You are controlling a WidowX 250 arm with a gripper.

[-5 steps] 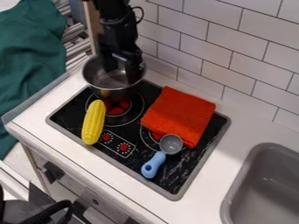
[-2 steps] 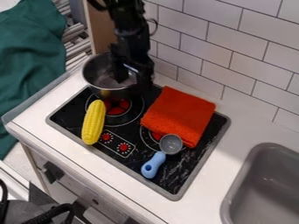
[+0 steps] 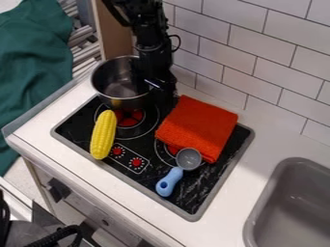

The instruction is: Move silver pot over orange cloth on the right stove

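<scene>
The black gripper (image 3: 153,89) is at the right side of the silver pot (image 3: 119,86), its fingers apart: one over the pot's inside near the right rim, the other outside it. Its lower end is dark against the black stove, so contact with the rim cannot be told. Upright at the back left, the pot stands partly over the left burner. A folded orange cloth (image 3: 199,126) lies across the right burner (image 3: 172,149), covering much of it.
A yellow corn cob (image 3: 103,135) lies at the stove's left front. A blue-handled scoop (image 3: 170,181) rests at the cloth's front edge. Tiled wall (image 3: 254,79) rises behind; a grey sink (image 3: 293,207) is at the lower right.
The gripper has moved right, from over the pot's middle to its right rim. Pot, cloth, corn and scoop have kept their places.
</scene>
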